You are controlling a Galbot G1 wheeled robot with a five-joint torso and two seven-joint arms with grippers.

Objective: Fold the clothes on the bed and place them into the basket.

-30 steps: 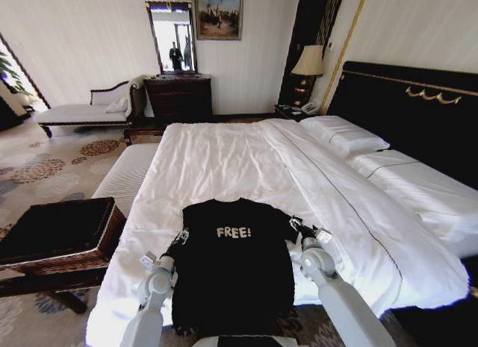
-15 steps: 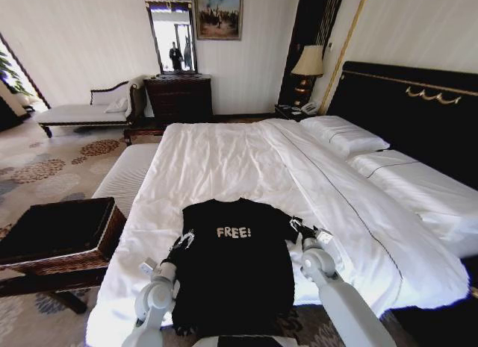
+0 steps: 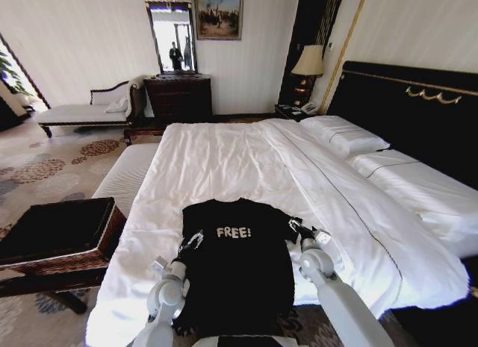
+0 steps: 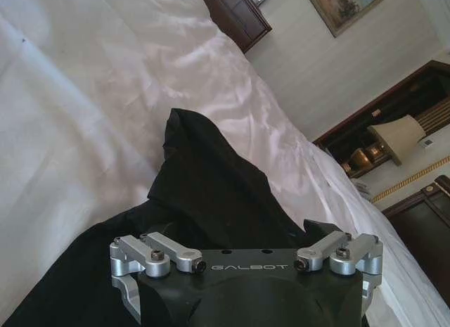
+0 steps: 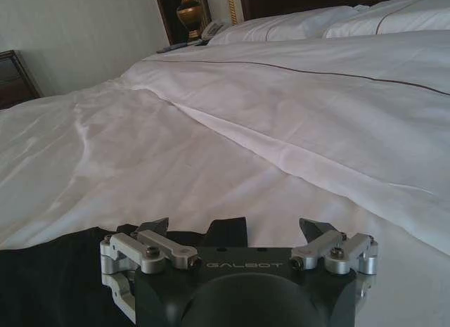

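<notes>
The black shirt (image 3: pixel 237 269) with white "FREE!" lettering lies flat, chest up, on the near end of the bed (image 3: pixel 224 157). My left gripper (image 3: pixel 193 239) is low over the shirt's left shoulder and sleeve. Its jaw links are spread open, and dark cloth (image 4: pixel 211 193) rises in a bunch just ahead of it. Over at the shirt's right sleeve, my right gripper (image 3: pixel 301 227) is open with the sleeve's edge (image 5: pixel 226 228) between its fingers. The wicker basket (image 3: pixel 56 235) with black lining stands on its dark stand on the floor, left of the bed.
A narrow white bench (image 3: pixel 127 175) runs along the bed's left side, beyond the basket. Pillows (image 3: pixel 347 134) and the black headboard (image 3: pixel 418 101) are at the right. A dresser (image 3: pixel 179 97) and a chaise (image 3: pixel 82 112) stand against the far wall.
My left arm has shifted right, from the shirt's left edge onto the shirt itself. The right arm and the shirt's body have stayed put.
</notes>
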